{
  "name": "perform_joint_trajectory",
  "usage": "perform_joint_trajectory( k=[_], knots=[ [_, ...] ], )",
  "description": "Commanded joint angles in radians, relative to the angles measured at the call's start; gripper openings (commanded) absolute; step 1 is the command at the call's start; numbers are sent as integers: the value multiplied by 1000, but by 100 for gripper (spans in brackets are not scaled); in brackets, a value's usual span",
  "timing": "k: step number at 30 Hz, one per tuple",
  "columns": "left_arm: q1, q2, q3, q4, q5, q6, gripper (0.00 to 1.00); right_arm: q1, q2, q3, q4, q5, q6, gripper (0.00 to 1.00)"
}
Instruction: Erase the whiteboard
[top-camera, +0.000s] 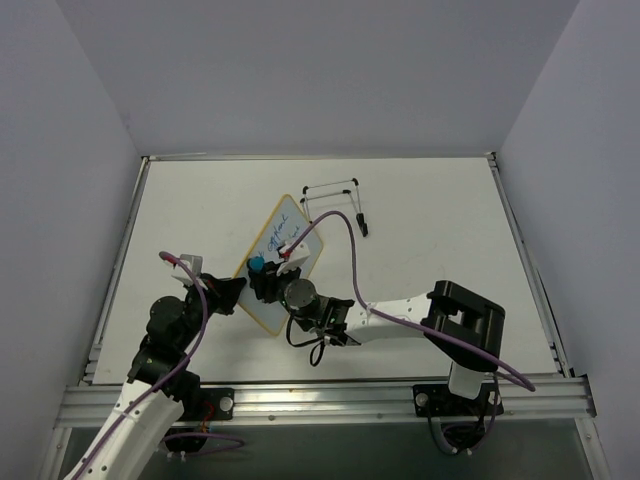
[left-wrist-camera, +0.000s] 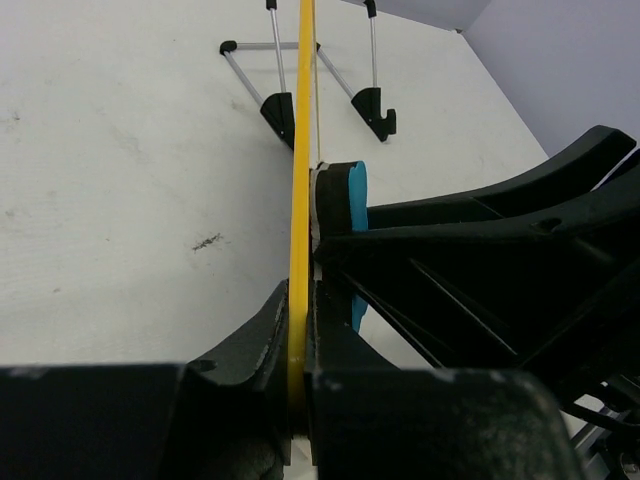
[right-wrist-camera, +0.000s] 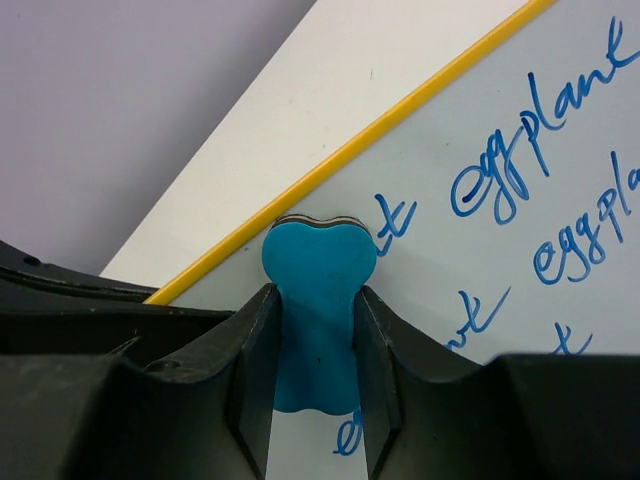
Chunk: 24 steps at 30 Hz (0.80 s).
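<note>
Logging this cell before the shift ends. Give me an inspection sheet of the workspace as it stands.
Surface: white tabletop, a few dark scuffs.
Job's things: whiteboard, yellow frame, blue handwriting ("eggplant") not yet wiped; blue eraser pressed against it.
Clutter: wire stand lying beyond the board.
Grippers: left gripper shut on the whiteboard's edge; right gripper shut on the eraser.
Cables: purple cable looping along each arm.
Surroundings: plain grey walls; metal rail at the near edge.
</note>
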<state>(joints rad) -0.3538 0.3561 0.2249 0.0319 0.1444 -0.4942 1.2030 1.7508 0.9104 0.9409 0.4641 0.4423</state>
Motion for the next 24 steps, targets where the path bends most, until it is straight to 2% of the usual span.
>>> perform_joint_trajectory(
  k=[1,9,15,24],
  knots=[
    [-14,14,33,-29,47,-3,2,-26,30,-17,168,27,47,9],
    [-16,55,39,-10,66,3,2,-91,79,-71,200,38,104,8],
    [-17,64,40,-7,64,5,2,-190,134,-38,144,-156,109,7],
    [-24,72,40,-3,69,8,2,-145,99,33,93,-222,93,6]
  ],
)
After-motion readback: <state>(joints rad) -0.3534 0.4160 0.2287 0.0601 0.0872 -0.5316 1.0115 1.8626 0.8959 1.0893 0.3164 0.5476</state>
